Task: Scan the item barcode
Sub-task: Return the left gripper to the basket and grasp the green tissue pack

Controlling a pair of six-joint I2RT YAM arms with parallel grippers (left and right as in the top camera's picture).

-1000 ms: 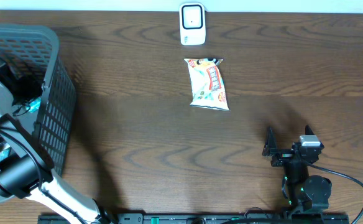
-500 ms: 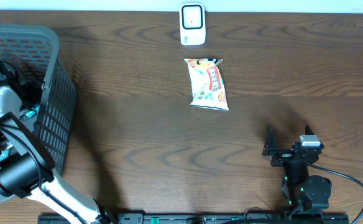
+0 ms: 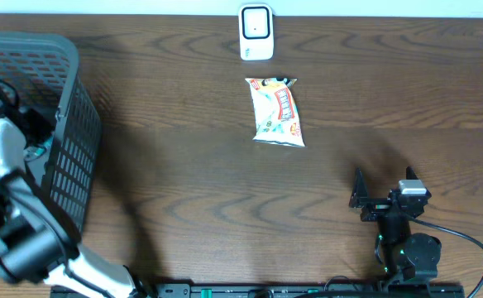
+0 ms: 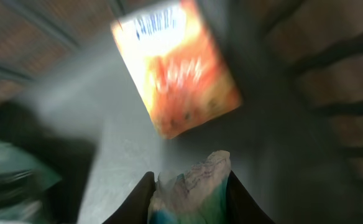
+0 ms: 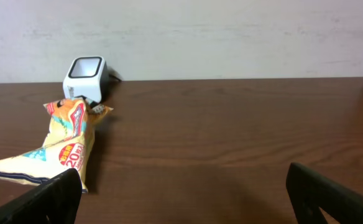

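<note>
Item: crinkled white-and-teal plastic packet (image 4: 197,177), inside the grey mesh plastic basket (image 3: 69,124) at the table's left.
Left gripper (image 4: 189,186): pinching that packet.
Beneath: blurred orange-and-white packet (image 4: 181,68).
Scanner: small white box scanner (image 3: 255,31), far edge.
Near scanner: white-and-orange snack bag (image 3: 276,112), lying flat on the dark wooden table (image 3: 184,182).
Right gripper (image 5: 181,180): spread wide, holding nothing.

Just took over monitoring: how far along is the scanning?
Done: a snack bag lies near the scanner, scanned or not unclear. In hand: left gripper, inside the basket, pinches a white packet. Left: lift it to the scanner. Right gripper open, idle.
</note>
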